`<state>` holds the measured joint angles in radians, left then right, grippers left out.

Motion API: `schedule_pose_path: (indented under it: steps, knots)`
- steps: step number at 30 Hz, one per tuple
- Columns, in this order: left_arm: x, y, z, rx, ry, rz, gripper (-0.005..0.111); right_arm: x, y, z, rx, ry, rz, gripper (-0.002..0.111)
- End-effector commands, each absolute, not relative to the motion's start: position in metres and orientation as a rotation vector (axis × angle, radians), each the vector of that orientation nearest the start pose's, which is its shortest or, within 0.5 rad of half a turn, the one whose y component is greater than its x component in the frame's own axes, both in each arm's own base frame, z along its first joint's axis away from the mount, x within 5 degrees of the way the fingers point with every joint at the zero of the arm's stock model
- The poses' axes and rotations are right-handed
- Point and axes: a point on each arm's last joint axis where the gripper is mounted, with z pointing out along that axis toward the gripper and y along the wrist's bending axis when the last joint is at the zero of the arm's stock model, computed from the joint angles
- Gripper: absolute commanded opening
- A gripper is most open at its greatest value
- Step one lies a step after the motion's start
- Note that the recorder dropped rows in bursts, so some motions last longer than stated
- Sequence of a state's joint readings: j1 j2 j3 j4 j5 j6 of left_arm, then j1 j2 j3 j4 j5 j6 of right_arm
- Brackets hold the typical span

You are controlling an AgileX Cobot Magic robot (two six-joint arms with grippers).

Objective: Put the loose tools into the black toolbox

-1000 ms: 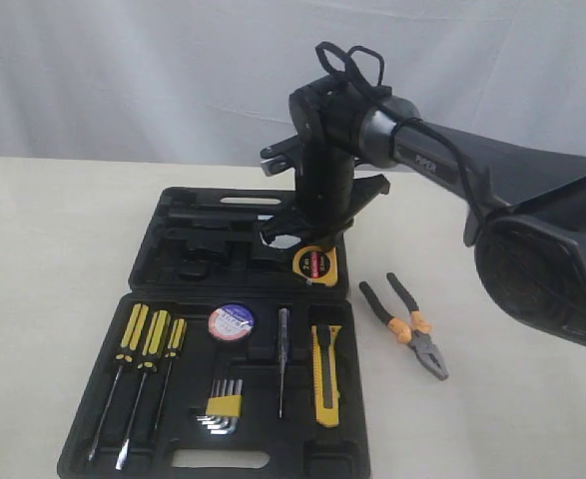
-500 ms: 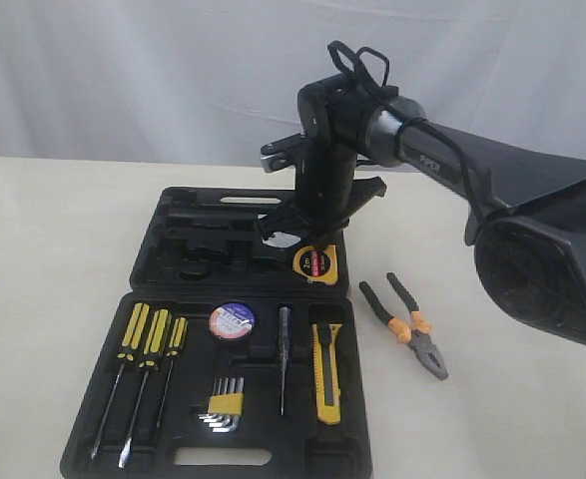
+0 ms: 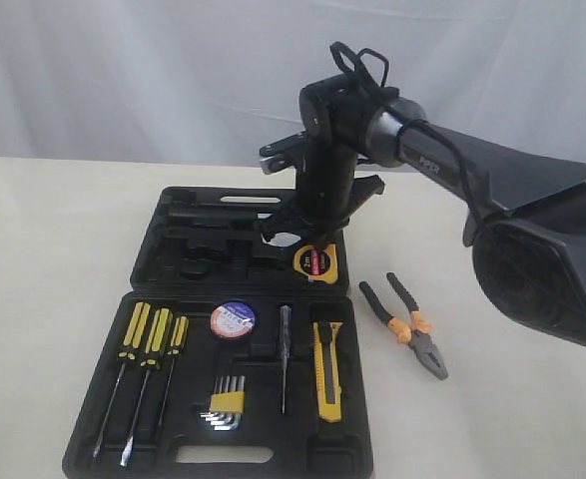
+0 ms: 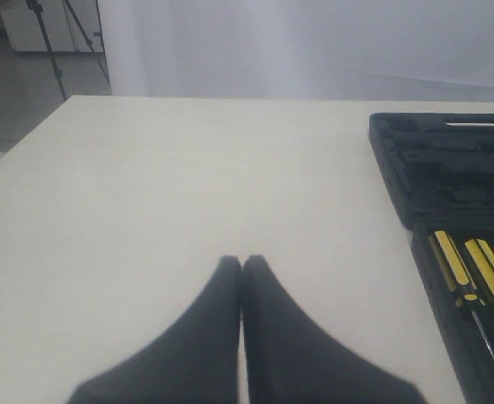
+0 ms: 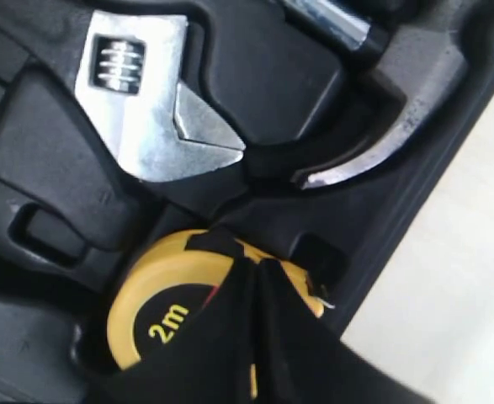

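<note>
The right arm [image 3: 327,170] hides part of the far half of the black toolbox [image 3: 153,249]. There the right gripper [image 5: 255,269], blurred, covers part of the tape measure [image 5: 158,295]. The toolbox's near edge is cropped.

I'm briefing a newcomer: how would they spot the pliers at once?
Find the open black toolbox on the pale table. Right of it in the exterior view lie the pliers, the only tool outside the case, with black-orange handles.

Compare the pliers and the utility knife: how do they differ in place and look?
The pliers lie on the table, outside the black toolbox; the utility knife sits in a recess of it. The pliers have black-orange handles, spread apart; the utility knife is one straight yellow-black body. Both lie flat.
</note>
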<state>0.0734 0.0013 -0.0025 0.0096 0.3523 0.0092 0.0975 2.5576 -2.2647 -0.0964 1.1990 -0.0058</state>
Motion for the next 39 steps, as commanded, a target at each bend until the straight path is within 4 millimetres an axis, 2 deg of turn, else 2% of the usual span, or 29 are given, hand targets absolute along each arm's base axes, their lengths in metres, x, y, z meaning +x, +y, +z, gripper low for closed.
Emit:
schedule_pose_path:
  steps: [1, 3, 5, 13, 16, 22, 27, 31, 35, 38, 39]
  knots:
    - [0.053, 0.004, 0.182, -0.056, 1.825, 0.053, 0.000, 0.505, 0.042, 0.043, -0.223, 3.178, -0.076, -0.001]
    - [0.053, 0.004, 0.182, -0.056, 1.825, 0.053, 0.000, 0.506, 0.042, 0.050, -0.226, 3.164, -0.083, -0.001]
    - [0.053, 0.004, 0.182, -0.056, 1.825, 0.053, 0.000, 0.508, 0.042, 0.066, -0.220, 3.134, -0.074, -0.001]
    - [0.053, 0.004, 0.182, -0.056, 1.825, 0.053, 0.000, 0.510, 0.043, 0.150, -0.203, 2.971, -0.068, -0.001]
    - [0.053, 0.004, 0.182, -0.056, 1.825, 0.053, 0.000, 0.510, 0.042, 0.163, -0.201, 2.946, -0.066, -0.001]
    - [0.053, 0.004, 0.182, -0.056, 1.825, 0.053, 0.000, 0.516, 0.043, 0.164, -0.199, 2.876, -0.061, -0.001]
    - [0.053, 0.004, 0.182, -0.056, 1.825, 0.053, 0.000, 0.519, 0.043, 0.177, -0.196, 2.806, -0.062, -0.001]
    - [0.053, 0.004, 0.182, -0.056, 1.825, 0.053, 0.000, 0.521, 0.036, 0.179, -0.152, 2.782, -0.112, -0.001]
    - [0.053, 0.004, 0.182, -0.056, 1.825, 0.053, 0.000, 0.520, 0.035, 0.160, -0.160, 2.844, -0.113, -0.001]
    - [0.053, 0.004, 0.182, -0.056, 1.825, 0.053, 0.000, 0.519, 0.035, 0.126, -0.169, 2.939, -0.127, -0.001]
    - [0.053, 0.004, 0.182, -0.056, 1.825, 0.053, 0.000, 0.519, 0.035, 0.108, -0.173, 2.973, -0.129, -0.001]
